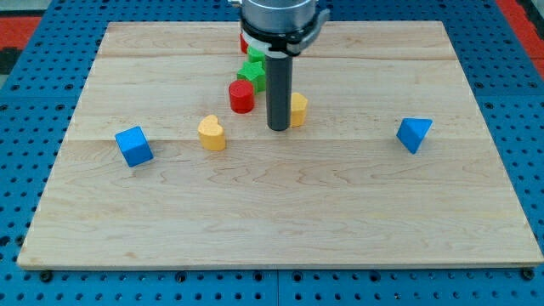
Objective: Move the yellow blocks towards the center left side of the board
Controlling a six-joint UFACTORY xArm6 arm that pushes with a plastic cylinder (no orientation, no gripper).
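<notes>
A yellow heart-shaped block (212,133) lies left of the board's middle. A second yellow block (298,109) sits right behind my rod, partly hidden; its shape is unclear. My tip (279,127) rests on the board touching the left side of that second yellow block, to the right of the heart block. A red cylinder (241,96) stands just to the upper left of the tip.
A green block (252,71) and another red block (244,42) sit above the red cylinder, partly hidden by the arm. A blue cube (133,145) lies at the view's left. A blue triangular block (414,133) lies at the right. The wooden board (272,229) has blue pegboard around it.
</notes>
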